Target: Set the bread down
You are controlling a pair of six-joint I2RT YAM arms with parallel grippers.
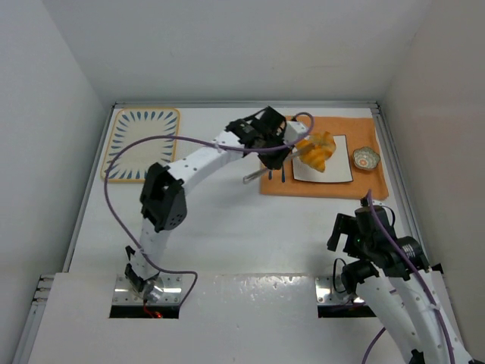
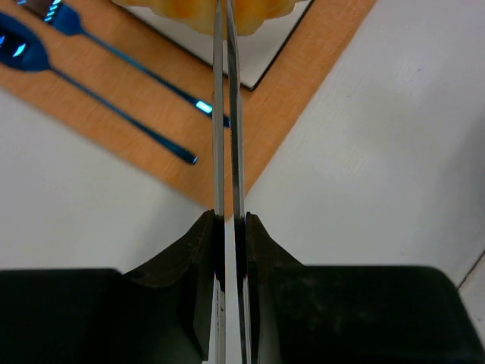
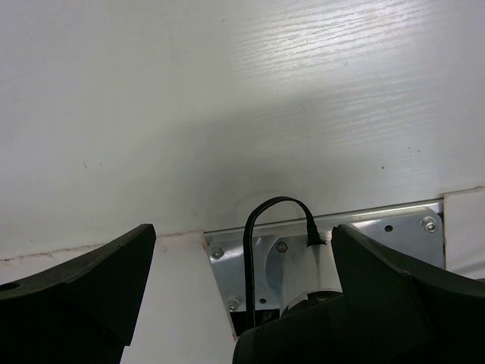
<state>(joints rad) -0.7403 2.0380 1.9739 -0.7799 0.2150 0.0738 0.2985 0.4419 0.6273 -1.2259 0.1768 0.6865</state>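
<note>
Stage: placing looked close to its end, with the bread [image 1: 317,152] already over the white plate [image 1: 341,173], just beyond the tips of the tongs [image 2: 227,114].
Left gripper [image 2: 227,227]: clenched on the tongs, whose two thin metal blades ran straight ahead of the fingers, pressed almost together.
Bread position: directly ahead of the left gripper at the blade tips, spreading to both sides of them. The pictures did not settle whether it lay on the plate or hung pinched above it.
Bread count: one golden-orange mass showed; separate pieces could not be made out.
Beneath the gripper: an orange placemat [image 1: 303,187], with a fork [image 2: 151,76] and a spoon [image 2: 114,110] lying on it to the left of the blades.
Beyond the plate: a small bowl [image 1: 366,158] on the same mat.
Right gripper [image 3: 242,235]: spread wide and empty, low over the table near its own base, well apart from the bread.
Left to do: by my judgement, ease the tongs apart if they gripped anything, then lift them clear.
</note>
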